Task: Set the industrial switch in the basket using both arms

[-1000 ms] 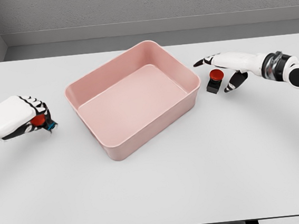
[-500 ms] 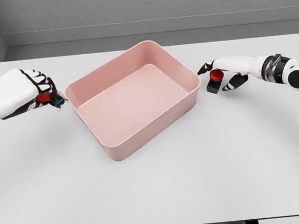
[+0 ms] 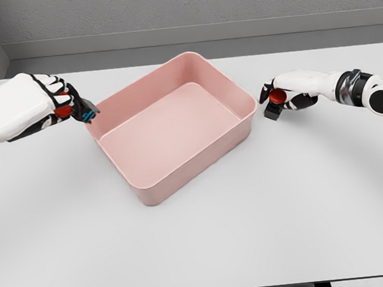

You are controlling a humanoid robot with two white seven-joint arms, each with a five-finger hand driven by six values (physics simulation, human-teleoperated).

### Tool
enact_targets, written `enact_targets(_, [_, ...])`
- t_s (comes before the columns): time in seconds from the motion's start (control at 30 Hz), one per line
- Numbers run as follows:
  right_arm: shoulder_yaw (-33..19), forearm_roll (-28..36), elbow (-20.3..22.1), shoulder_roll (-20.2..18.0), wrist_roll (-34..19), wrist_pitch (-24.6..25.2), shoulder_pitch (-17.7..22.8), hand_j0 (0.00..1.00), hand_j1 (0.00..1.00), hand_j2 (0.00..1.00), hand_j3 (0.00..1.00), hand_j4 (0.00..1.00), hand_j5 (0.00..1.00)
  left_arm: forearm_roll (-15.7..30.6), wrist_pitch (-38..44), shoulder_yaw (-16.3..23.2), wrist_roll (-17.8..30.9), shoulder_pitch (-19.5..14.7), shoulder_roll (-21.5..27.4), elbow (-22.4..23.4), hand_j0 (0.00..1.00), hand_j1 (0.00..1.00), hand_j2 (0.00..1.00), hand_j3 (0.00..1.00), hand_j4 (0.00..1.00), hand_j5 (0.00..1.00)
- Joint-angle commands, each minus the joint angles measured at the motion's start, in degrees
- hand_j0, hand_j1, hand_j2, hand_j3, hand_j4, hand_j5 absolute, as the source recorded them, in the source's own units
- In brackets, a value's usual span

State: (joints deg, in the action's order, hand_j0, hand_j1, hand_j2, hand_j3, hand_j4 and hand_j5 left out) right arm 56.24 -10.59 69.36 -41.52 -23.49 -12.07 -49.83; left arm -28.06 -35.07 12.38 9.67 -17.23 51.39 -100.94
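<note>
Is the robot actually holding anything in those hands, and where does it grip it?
The left hand holds a red-buttoned switch around its body. The right hand closes around a second switch on the table.

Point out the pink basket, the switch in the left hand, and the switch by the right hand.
pink basket (image 3: 157, 190): head view, front wall near the lower corner.
left-hand switch (image 3: 85, 113): head view, dark body below the fingers.
right-hand switch (image 3: 277, 96): head view, red button top.

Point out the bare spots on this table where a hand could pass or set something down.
Bare: the whole table in front of the pink basket, and the basket's own floor. Crowded: the basket's left rim, where the left hand holds a switch, and its right side around the right hand.
</note>
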Motion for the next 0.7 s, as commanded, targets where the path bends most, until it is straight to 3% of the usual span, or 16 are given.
enact_targets(0.0, [-0.17,0.13,-0.02,-0.06,-0.07,0.03,-0.09,0.52,0.52,0.52,0.52,0.52,0.52,0.02,0.07,0.02,0.00,0.00,-1.11,-0.05,0.29,0.29,0.29,0.29,0.29,0.29])
enact_targets(0.37, [-0.61,0.22,0.33,-1.46,-0.16,-2.34,-2.20,0.49,0.49,0.49,0.49,0.49,0.49,-2.61,0.07,1.95,1.23,-1.32,-7.88,0.48,0.29,0.29,0.29,0.29,0.29,0.29])
enact_targets(0.57, [-0.61,0.22,0.77,-2.25,-0.16,-2.96,-3.43,0.48,0.48,0.48,0.48,0.48,0.48,-5.69,0.07,8.28,1.23,-5.63,-14.03,5.66,0.29,0.29,0.29,0.29,0.29,0.29])
enact_targets(0.67, [-0.69,0.22,0.86,-2.69,-0.24,-3.92,-4.39,0.48,0.48,0.48,0.48,0.48,0.48,-7.01,0.07,8.80,1.23,-5.80,-15.96,6.19,0.29,0.29,0.29,0.29,0.29,0.29])
